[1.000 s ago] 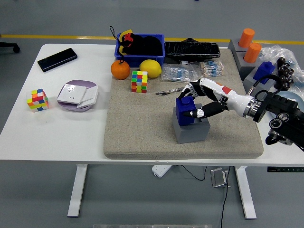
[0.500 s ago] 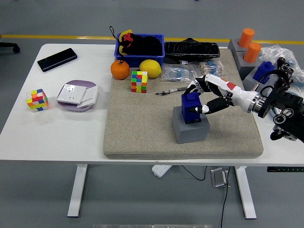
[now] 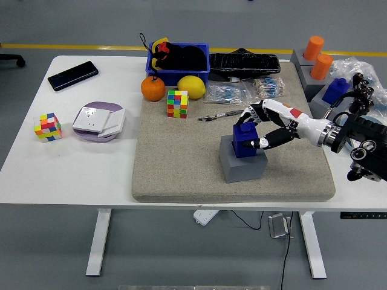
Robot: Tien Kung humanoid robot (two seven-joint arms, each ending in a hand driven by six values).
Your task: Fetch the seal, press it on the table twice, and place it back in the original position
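On the white desk (image 3: 91, 172) a grey felt mat (image 3: 181, 163) is spread, and a grey block (image 3: 240, 168) is set upon it. Atop that block the blue seal (image 3: 246, 140) is gripped by the fingers (image 3: 261, 142) of the right hand (image 3: 266, 127), reached in from the right.

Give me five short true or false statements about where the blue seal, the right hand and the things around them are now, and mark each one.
1. The right hand grips the blue seal. True.
2. The seal is over the grey block. True.
3. The phone lies on the grey mat. False: it lies on the bare white table, far left.
4. The orange is inside the blue bin. False: it sits in front of it.
5. The left hand holds a puzzle cube. False: no left hand shows.
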